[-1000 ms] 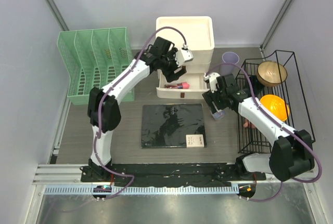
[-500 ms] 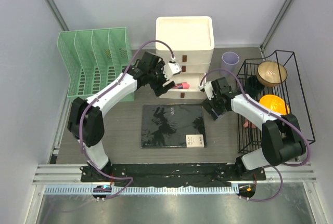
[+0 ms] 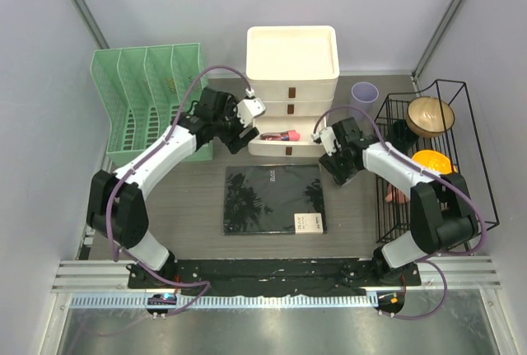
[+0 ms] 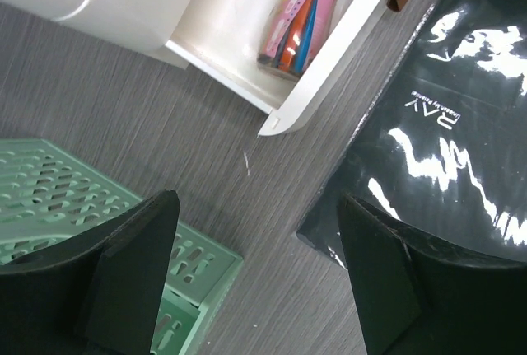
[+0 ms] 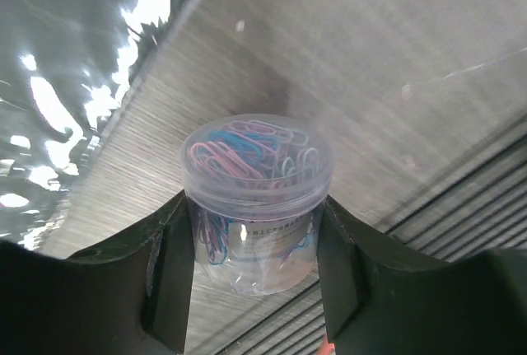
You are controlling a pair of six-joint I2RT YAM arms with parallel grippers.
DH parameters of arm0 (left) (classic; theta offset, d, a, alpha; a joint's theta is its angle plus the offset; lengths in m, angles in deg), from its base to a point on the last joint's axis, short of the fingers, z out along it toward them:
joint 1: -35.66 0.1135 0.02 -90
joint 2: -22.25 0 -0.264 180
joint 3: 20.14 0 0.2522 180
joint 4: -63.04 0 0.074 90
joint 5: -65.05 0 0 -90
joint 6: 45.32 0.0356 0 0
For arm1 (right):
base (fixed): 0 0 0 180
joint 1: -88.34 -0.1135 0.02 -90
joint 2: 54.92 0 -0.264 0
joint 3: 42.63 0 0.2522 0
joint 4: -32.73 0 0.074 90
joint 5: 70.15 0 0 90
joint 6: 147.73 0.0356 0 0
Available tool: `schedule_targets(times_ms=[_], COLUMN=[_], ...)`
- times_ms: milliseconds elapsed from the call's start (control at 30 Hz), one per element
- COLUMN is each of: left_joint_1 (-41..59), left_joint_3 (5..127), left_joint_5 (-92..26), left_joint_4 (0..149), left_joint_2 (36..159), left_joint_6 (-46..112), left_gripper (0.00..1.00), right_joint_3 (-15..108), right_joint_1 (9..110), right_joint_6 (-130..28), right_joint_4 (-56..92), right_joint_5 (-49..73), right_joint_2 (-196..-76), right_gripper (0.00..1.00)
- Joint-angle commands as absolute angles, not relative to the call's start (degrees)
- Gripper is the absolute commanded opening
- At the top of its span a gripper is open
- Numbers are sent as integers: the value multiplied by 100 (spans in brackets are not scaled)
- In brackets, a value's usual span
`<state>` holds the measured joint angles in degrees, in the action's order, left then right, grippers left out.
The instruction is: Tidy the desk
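Observation:
The desk (image 3: 198, 198) is a dark wood-grain tabletop. My right gripper (image 5: 253, 207) stands low over it, right of the black notebook (image 3: 272, 198), and is shut on a clear jar of paper clips (image 5: 255, 157), with a finger pressed against each side. In the top view the right gripper (image 3: 340, 165) covers the jar. My left gripper (image 4: 257, 207) hangs open and empty over bare desk, between the green file rack (image 4: 66, 198) and the notebook (image 4: 445, 141). In the top view the left gripper (image 3: 235, 137) sits just left of the open bottom drawer (image 4: 329, 50), which holds coloured pens (image 4: 300, 9).
A white drawer unit (image 3: 292, 67) stands at the back centre. A purple cup (image 3: 365, 91) is on its right. A black wire rack (image 3: 436, 198) on the right holds a wooden bowl (image 3: 430, 114) and an orange thing (image 3: 435, 165). The green file rack (image 3: 152, 100) fills the back left.
My left gripper has drawn back from above the drawer towards the left. My right gripper has closed its fingers onto the paper clip jar.

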<state>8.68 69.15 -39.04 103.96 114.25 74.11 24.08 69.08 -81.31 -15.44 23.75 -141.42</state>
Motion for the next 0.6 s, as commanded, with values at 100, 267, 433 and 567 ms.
schedule_targets(times_ms=[100,267,433,567], left_joint_1=[1123,1193,1246,1281], left_joint_3=[6613,6438,6341,6244], left_joint_5=[-4086,-4113,-4113,-4121], left_joint_4=[10009,9922,9895,9895], left_joint_2=[11067,10952,10900,10838], left_joint_6=[7254,7218,7183,7183], left_gripper=[82,82,82,82], right_joint_3=[3896,4679,5479,5902], right_joint_1=[6927,6927,6918,6918], right_joint_6=[-7865,-7751,-7637,-7549], right_joint_4=[-1952,-1935,-1830,-1750], right_joint_5=[1783,1669,1537,1344], right_joint_2=[-13815,-14078,-14806,-15334], right_gripper=[36,35,34,34])
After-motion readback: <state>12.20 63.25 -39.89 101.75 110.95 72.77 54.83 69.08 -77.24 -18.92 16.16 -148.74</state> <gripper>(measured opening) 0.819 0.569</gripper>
